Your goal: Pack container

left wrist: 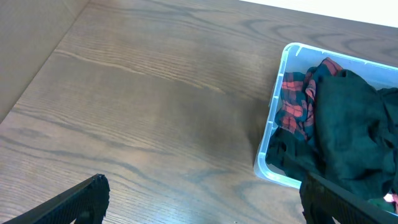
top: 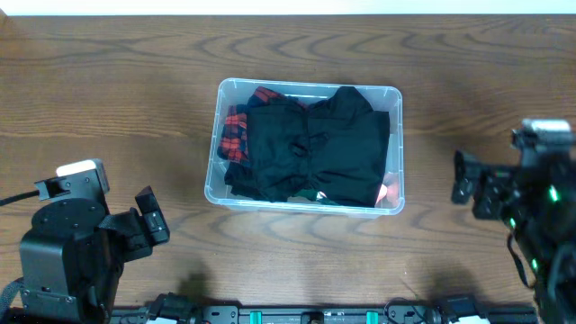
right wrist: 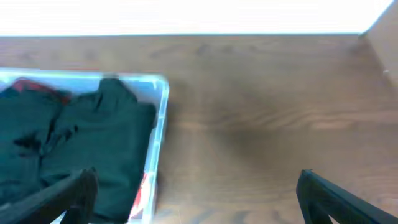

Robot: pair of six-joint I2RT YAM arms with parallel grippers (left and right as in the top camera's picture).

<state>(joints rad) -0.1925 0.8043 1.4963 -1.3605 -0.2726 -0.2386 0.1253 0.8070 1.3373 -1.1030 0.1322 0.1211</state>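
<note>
While left hand (top: 153,216) and right hand (top: 463,177) hang wide and empty at either side, container (top: 213,153) sits mid worktop (top: 108,90), full of black garment (top: 315,148) over red plaid cloth (top: 236,126) — packing looks done, next maybe tuck loose edges down

Black left arm (top: 63,247) with white block (top: 81,169), black right arm (top: 531,211), green lights (top: 549,193), black jaws

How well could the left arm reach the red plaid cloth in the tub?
Probably yes: the left gripper is open, only bare table lies between it and the container, whose plaid cloth lies exposed on that side.
</note>
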